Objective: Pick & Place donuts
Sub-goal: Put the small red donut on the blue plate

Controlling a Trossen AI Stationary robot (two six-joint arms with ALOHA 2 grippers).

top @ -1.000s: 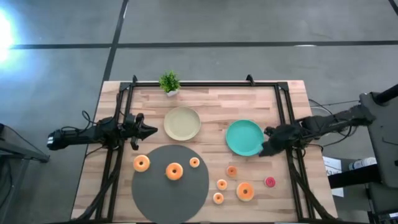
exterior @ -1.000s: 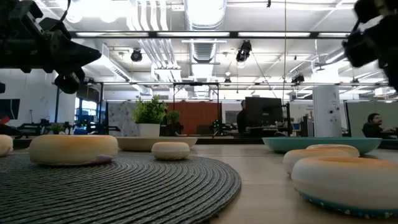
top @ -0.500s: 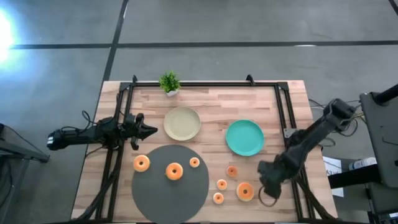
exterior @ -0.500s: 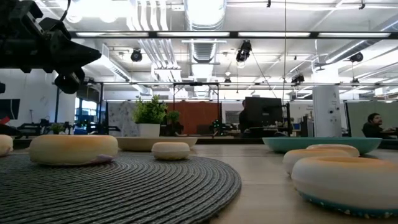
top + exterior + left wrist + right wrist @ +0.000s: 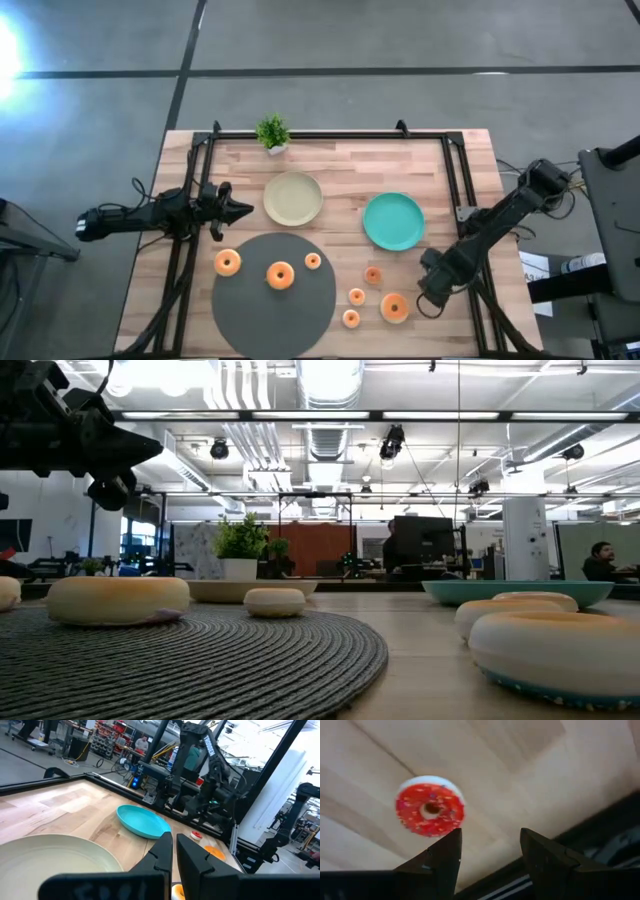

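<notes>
While the right arm reaches in over the desk (image 5: 400,160) from about 3 o'clock, its right end effector (image 5: 432,292) hangs at roughly 4 o'clock of the desk, fingers (image 5: 442,855) spread apart with nothing between them. Red donut (image 5: 430,811) lies flat on the wood just beyond the fingertips, apart from them, frosting up, speckled.

Left end effector (image 5: 240,210) rests at 9 o'clock, fingers pressed together, empty, pointing at the beige plate (image 5: 293,198). Teal plate (image 5: 393,221) sits toward 3 o'clock of centre, bare.

Grey mat (image 5: 274,296) at 6 o'clock carries a larger orange donut (image 5: 280,275) near its middle and a tiny orange donut (image 5: 313,261) at its 1 o'clock rim. Another larger orange donut (image 5: 227,263) lies at the mat's 10 o'clock edge.

Between mat and right end effector: three tiny orange donuts (image 5: 372,275) (image 5: 357,296) (image 5: 351,318) and one larger orange donut (image 5: 394,307) just beside the right end effector.

Small potted plant (image 5: 272,133) at the 12 o'clock edge.

People show in the room beyond, one seated person (image 5: 603,562) far off.
</notes>
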